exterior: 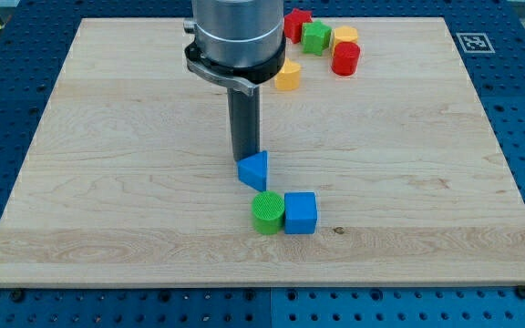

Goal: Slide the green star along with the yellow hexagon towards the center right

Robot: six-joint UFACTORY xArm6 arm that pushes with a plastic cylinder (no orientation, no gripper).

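Risk starts with where my tip [243, 163] stands: it is touching or just short of the blue triangle [254, 169], which sits at its lower right, with the green cylinder [267, 212] and blue cube [301, 212] a little further toward the view's bottom. None of these belongs to the task, and a careless move off could drag the triangle into the pair.

The green block [315, 36], which I take for the star, lies well above and right of the tip, near the board's [108, 182] top edge, packed against a red block [297, 23]. One yellow block [287, 76], likely not the hexagon, sits apart just below them. A second yellow [344, 36] is half hidden behind the red cylinder [345, 57], so picking the wrong yellow is possible. Pushing the green rightward would probably shove that yellow and the red cylinder along too.

The rod has no fingers, so nothing is clenched or released. No containers are on the board.
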